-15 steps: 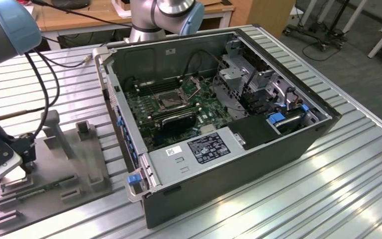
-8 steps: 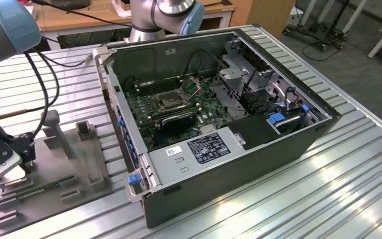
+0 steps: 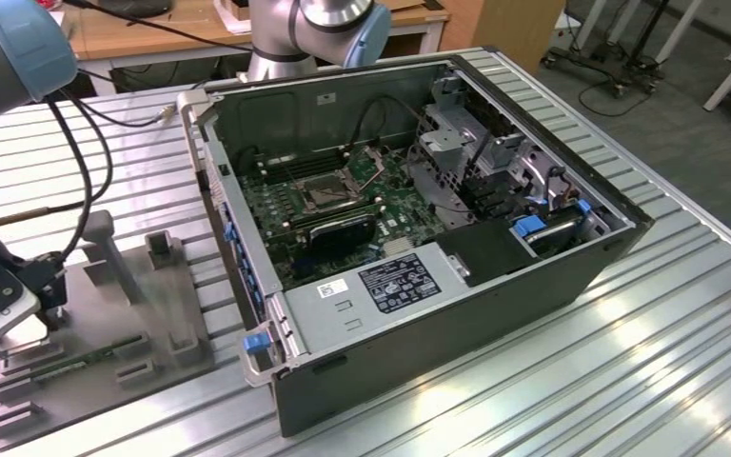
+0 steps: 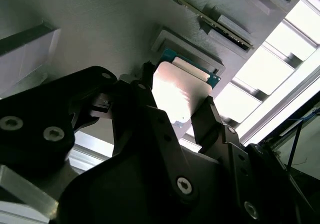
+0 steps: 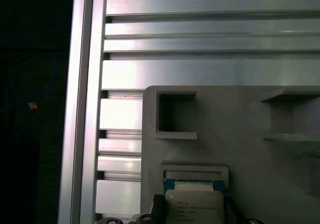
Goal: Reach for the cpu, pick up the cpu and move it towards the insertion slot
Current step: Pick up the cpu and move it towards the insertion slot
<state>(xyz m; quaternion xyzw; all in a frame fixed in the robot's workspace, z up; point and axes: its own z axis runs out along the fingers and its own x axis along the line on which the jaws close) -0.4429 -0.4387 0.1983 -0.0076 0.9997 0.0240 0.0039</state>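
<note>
Reaching looks finished. In the second wrist view the fingers (image 4: 206, 118) stand against two opposite edges of the cpu (image 4: 181, 89) and are clamped on it. The chip's silvery face is up, just over the shallow pocket (image 4: 167, 38) of the grey holder plate (image 5: 250, 134). Whether the chip has cleared that pocket I cannot tell. It sits slightly off the pocket's outline, which suggests a small lift. The carry is all left to do. In the exterior view the plate lies on the ribbed counter (image 3: 556, 381) at about 8 o'clock of the open computer case (image 3: 467, 305). The insertion slot (image 3: 327, 195), on the green board (image 3: 270, 205) inside, lies well apart, toward 2 o'clock from the plate.
</note>
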